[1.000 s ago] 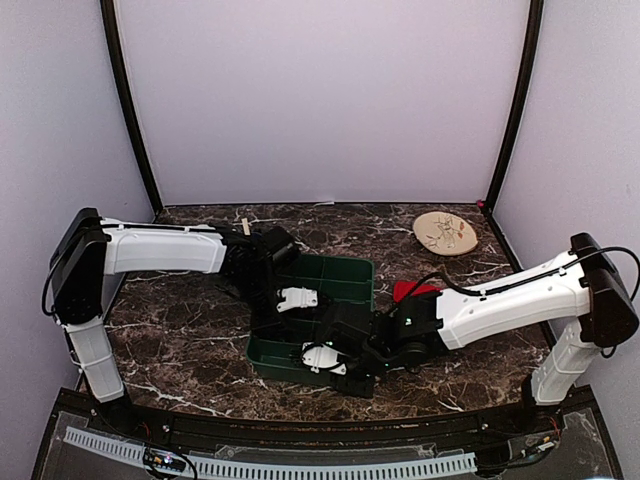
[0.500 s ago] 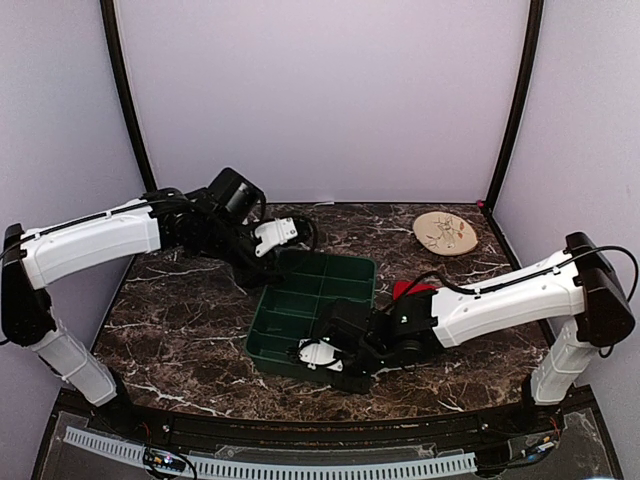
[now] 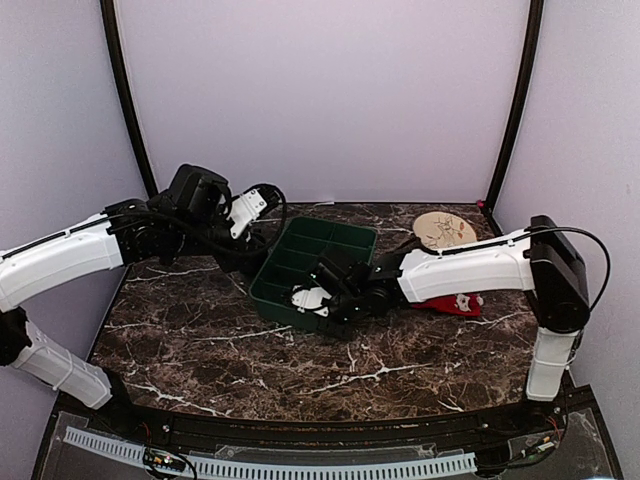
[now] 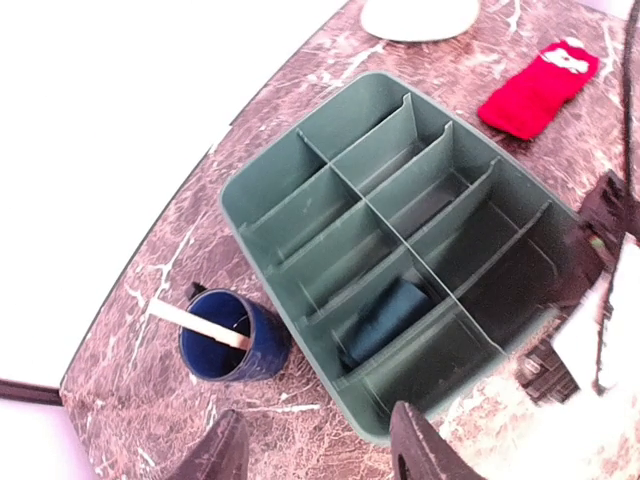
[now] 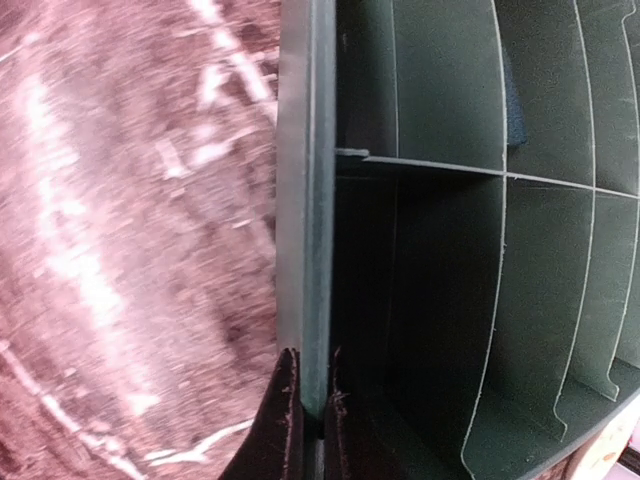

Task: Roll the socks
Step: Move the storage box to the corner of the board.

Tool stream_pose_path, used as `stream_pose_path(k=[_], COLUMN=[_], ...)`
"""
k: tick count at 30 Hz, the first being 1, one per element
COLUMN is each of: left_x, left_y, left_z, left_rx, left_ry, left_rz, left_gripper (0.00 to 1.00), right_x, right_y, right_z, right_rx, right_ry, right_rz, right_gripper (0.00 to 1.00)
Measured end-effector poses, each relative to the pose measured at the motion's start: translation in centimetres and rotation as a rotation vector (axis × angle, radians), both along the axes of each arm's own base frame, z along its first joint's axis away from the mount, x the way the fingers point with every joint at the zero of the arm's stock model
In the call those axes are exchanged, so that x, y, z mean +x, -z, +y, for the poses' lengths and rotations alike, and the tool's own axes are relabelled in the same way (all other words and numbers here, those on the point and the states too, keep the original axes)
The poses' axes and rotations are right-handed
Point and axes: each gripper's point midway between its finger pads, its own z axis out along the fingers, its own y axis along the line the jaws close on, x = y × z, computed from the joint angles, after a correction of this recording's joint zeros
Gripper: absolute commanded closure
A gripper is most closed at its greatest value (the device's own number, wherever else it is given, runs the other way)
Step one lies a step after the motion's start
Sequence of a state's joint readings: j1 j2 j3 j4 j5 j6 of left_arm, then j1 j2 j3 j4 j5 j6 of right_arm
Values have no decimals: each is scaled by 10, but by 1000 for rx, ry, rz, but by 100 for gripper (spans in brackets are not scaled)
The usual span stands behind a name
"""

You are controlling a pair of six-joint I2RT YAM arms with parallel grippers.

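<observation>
The dark teal sock (image 4: 388, 320) isn't in your right gripper (image 5: 310, 400), which is pinched on the green plastic divided tray's (image 5: 305, 200) wall. That sock lies in a tray compartment, and the bright red sock (image 4: 538, 88) lies on the marble table (image 3: 200, 330) beyond. A tug could tip the tray. Your right arm reaches low; your left gripper (image 4: 318, 448) hovers high, fingers apart.

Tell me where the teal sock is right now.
In the left wrist view, the teal sock lies inside a compartment of the green tray, toward the corner nearest the blue cup.
</observation>
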State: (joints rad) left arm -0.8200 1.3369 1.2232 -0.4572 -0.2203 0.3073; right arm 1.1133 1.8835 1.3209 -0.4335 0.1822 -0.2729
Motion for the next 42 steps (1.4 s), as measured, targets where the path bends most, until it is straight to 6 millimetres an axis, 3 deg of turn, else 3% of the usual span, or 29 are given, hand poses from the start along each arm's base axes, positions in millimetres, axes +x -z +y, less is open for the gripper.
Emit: stream_pose_path(k=[13, 21, 23, 30, 35, 39, 42], left_x=[6, 7, 7, 7, 5, -2, -9], left_y=[-33, -24, -22, -12, -11, -17, -21], left_z=[21, 22, 20, 18, 15, 16, 19], left_rx=[-146, -164, -176, -195, -225, -294, -362], left_ry=[-155, -179, -184, -189, -174, -164, -163], left_rz=[-100, -87, -80, -59, -56, -66, -60], left_gripper=[49, 49, 49, 47, 46, 38, 38], right_x=[116, 178, 188, 202, 201, 191, 177], right_y=[-1, -4, -4, -4, -14, -44, -73], right_z=[-13, -21, -21, -21, -28, -39, -58], right_rx=[17, 34, 37, 50, 74, 121, 165], right_ry=[120, 186, 198, 244, 300, 372, 451], right_rz=[-77, -111, -113, -119, -121, -137, -162], right_gripper=[100, 100, 96, 54, 48, 40, 37])
